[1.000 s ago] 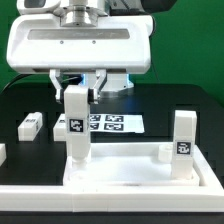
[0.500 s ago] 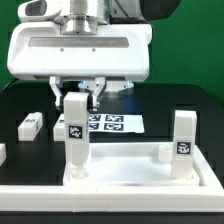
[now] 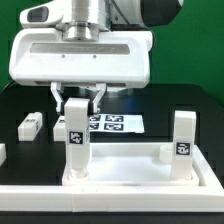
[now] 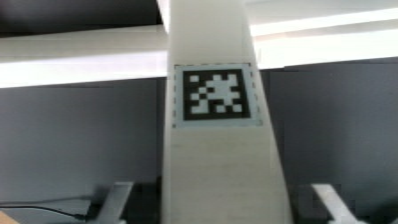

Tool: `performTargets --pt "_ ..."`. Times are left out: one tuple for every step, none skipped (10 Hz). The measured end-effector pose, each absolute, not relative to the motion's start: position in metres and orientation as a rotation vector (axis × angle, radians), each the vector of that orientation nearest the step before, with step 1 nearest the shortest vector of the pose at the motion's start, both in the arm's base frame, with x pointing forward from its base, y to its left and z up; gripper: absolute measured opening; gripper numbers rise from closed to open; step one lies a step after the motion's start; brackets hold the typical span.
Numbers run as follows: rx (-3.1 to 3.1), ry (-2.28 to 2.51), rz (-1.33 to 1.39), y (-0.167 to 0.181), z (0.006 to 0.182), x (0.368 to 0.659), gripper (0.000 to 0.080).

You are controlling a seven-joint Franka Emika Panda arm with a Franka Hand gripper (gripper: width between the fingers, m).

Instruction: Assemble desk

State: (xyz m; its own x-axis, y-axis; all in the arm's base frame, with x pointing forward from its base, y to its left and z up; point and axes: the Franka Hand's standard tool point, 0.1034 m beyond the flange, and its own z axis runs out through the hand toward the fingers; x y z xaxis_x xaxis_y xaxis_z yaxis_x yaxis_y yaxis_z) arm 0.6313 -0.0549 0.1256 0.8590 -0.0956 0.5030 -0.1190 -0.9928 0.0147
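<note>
The desk's white tabletop (image 3: 128, 176) lies at the front with its rim up. One white square leg (image 3: 183, 142) stands upright at its corner on the exterior view's right. A second tagged leg (image 3: 75, 140) stands upright over the corner on the exterior view's left, its foot at the tabletop. My gripper (image 3: 76, 99) hangs tilted above and is shut on that leg's top. In the wrist view this leg (image 4: 217, 110) fills the middle, tag facing me, with a finger (image 4: 118, 200) on either side. Whether its foot sits in the socket is hidden.
A loose white leg (image 3: 31, 125) lies on the black table at the exterior view's left, with another white piece (image 3: 2, 153) at the edge. The marker board (image 3: 113, 124) lies behind the tabletop. A long white rail (image 3: 110, 207) runs along the front.
My gripper and the leg in it have moved down together toward the tabletop's corner. The other leg and the tabletop have stayed put.
</note>
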Motion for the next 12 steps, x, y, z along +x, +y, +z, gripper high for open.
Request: performTargets --pt "2.984 -0.170 0.803 -0.0538 0.1230 0.6296 0.0288" --pt "2.977 -0.168 0.809 -0.0537 0.1211 0.6273 0.0288" --pt "2.966 -0.166 0.825 -0.0534 0.1212 0.6265 0.0288" --pt "2.954 -0.163 0.841 -0.0525 0.1212 0.6252 0.0288" --pt "2.939 -0.162 0.864 -0.0515 0.1211 0.6234 0.0288" --pt "2.931 -0.164 0.876 -0.0512 0.1212 0.6222 0.0288" --pt "2.932 -0.165 0.875 -0.0514 0.1214 0.6225 0.0288" --pt "2.932 -0.165 0.875 -0.0514 0.1213 0.6224 0.0288" --pt "2.932 -0.165 0.875 -0.0515 0.1212 0.6223 0.0443" --pt "2.932 -0.165 0.874 -0.0515 0.1211 0.6223 0.0570" --pt "2.932 -0.165 0.874 -0.0515 0.1211 0.6223 0.0570" --pt "2.932 -0.165 0.874 -0.0515 0.1210 0.6223 0.0633"
